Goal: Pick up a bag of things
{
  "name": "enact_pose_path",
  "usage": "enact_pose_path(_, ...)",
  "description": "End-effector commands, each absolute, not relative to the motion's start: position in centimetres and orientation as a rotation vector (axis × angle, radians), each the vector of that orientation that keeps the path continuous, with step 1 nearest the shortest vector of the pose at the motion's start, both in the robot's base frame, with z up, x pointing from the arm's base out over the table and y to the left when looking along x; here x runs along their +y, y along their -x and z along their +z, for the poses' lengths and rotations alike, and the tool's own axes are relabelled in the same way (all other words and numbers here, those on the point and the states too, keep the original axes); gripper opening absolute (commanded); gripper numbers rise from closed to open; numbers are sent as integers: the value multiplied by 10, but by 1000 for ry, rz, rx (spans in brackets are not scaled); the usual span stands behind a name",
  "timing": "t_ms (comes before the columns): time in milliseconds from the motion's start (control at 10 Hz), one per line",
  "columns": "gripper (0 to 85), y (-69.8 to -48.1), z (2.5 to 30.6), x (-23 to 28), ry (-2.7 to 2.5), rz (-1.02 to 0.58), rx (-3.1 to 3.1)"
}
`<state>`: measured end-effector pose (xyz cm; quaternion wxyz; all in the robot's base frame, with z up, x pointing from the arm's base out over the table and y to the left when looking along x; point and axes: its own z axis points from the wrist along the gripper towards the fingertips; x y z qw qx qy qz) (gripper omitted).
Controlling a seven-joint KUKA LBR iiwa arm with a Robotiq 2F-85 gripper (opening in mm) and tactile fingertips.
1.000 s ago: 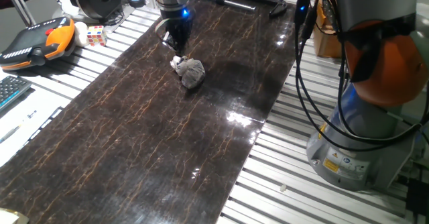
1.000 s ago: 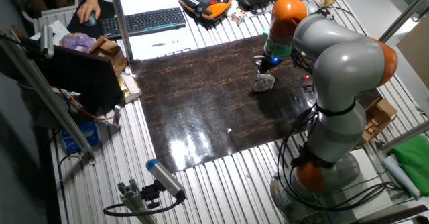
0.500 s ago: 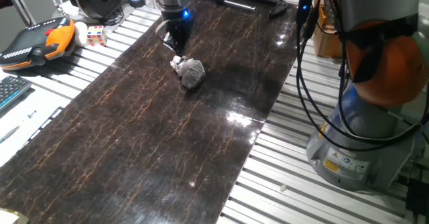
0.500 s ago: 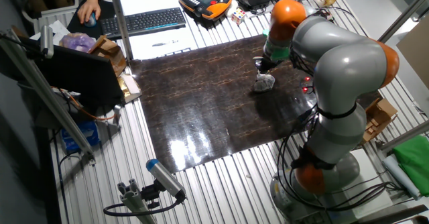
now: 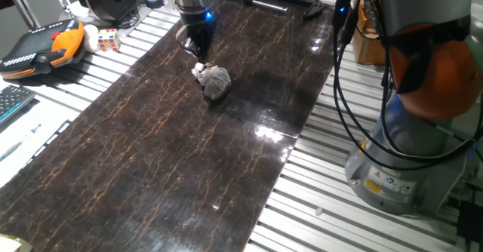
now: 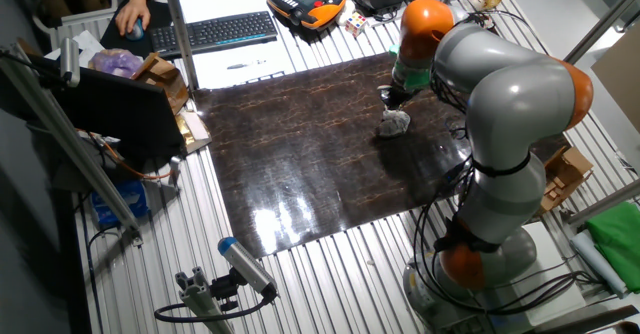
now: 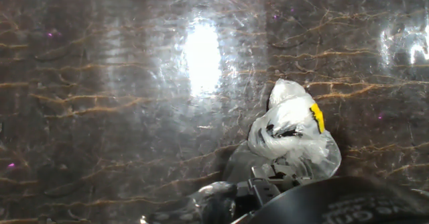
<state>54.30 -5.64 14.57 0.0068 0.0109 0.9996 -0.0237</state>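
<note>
The bag of things [image 5: 214, 81] is lying on the dark marbled mat [image 5: 173, 139] that is covering the table [image 5: 317, 199], in the upper middle of one fixed view. It is showing as a crumpled grey-silver lump with a whitish knot at its upper left end. In the other fixed view the bag [image 6: 393, 123] is sitting toward the upper right of the mat [image 6: 300, 154], right under the arm's orange-capped wrist.

The end effector [image 5: 198, 49] is hanging just above and to the upper left of the bag in one fixed view, with a blue light glowing on its body. Its dark fingers are pointing down at the mat, close to the bag's whitish end. Whether they are touching the bag cannot be told, and no view is showing how far apart the fingers are standing or whether anything is between them.

In the hand view the bag [image 7: 293, 133] is filling the lower right of the frame, shiny and wrinkled, with a small yellow patch on its right side. A dark rounded shape is blocking the bottom edge just below it. A bright glare is sitting on the mat at the upper middle.

At the upper left of one fixed view, an orange and black pendant [image 5: 41, 47] and a small multicoloured cube [image 5: 109, 39] are resting off the mat.
</note>
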Motion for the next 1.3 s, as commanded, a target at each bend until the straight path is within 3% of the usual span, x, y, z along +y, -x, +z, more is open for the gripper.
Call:
enact_pose_path(0, 10, -543, 146, -56, -15, -98, 3119)
enact_pose_path(100, 203, -544, 145, -56, -30, -118, 3101)
enact_pose_path(200, 463, -544, 144, -56, -74, -132, 3081)
enact_pose_path(300, 667, -544, 143, -55, -141, -134, 3048)
enact_pose_path(400, 813, -545, 141, -54, -196, -135, 3037)
enact_pose_path(500, 850, -547, 139, -55, -212, -137, 3035)
enact_pose_path(1200, 850, -566, 110, -81, -137, -160, 3063)
